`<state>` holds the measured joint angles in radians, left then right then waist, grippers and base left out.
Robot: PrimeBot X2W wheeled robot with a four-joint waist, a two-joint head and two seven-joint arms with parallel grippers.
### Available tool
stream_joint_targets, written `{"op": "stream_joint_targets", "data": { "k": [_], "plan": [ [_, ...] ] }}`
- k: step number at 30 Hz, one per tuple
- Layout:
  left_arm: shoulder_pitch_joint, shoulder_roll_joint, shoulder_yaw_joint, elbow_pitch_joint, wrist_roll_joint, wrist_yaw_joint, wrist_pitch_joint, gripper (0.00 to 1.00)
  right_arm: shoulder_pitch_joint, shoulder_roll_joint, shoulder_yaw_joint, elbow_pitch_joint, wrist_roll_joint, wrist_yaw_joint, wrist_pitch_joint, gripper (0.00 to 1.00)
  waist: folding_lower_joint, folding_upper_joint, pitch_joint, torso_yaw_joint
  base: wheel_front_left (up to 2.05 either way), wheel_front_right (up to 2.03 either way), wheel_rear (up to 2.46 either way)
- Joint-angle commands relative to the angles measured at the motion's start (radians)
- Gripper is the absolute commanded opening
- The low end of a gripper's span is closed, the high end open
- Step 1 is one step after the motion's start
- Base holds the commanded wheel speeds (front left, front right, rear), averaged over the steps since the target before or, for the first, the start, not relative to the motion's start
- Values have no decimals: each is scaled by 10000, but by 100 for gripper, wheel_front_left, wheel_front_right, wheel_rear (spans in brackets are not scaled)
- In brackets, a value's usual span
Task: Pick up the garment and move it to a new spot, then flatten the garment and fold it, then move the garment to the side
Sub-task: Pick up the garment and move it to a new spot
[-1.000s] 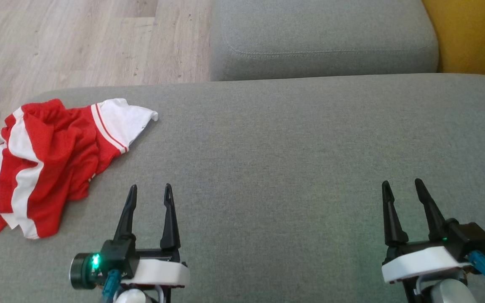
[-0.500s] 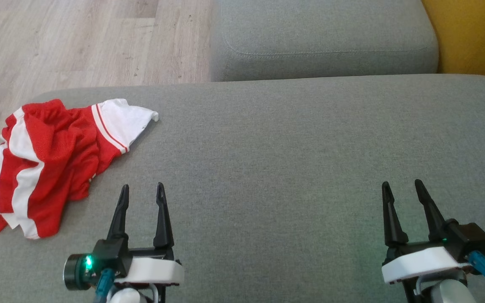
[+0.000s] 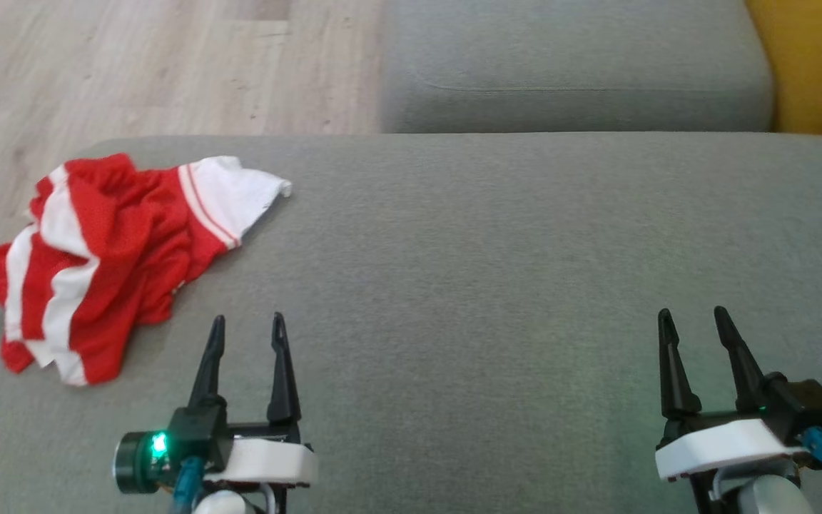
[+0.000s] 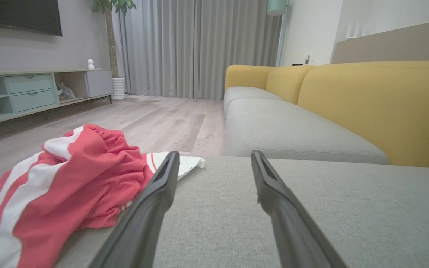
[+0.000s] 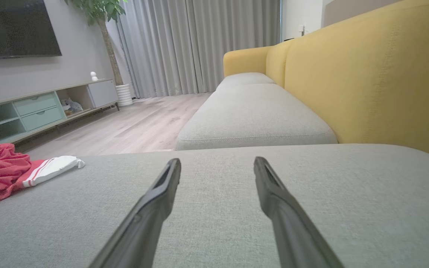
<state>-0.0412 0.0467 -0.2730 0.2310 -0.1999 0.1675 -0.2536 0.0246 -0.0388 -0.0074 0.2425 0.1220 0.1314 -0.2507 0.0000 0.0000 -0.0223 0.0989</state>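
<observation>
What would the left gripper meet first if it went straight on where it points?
Likely the white end of the garment, just ahead of the left gripper, though it might pass above.

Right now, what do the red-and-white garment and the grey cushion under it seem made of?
The red-and-white garment looks like thin mesh knit, probably polyester: dotted texture, soft crumples. The grey seat cushion looks like matte woven upholstery: flecked grain.
</observation>
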Motion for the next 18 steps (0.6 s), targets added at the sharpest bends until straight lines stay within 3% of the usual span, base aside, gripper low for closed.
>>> {"op": "stream_joint_targets", "data": {
  "k": [1,18],
  "plan": [
    [-534,35,171,-298,85,111,-82,100,-494,-114,215,-263,18,-7,-111,100,0,0,42,324,0,0,0],
    [-351,35,328,-530,116,534,-82,100,-454,-114,334,-335,-145,-7,-111,100,0,0,370,4145,0,0,0]
  ]
}}
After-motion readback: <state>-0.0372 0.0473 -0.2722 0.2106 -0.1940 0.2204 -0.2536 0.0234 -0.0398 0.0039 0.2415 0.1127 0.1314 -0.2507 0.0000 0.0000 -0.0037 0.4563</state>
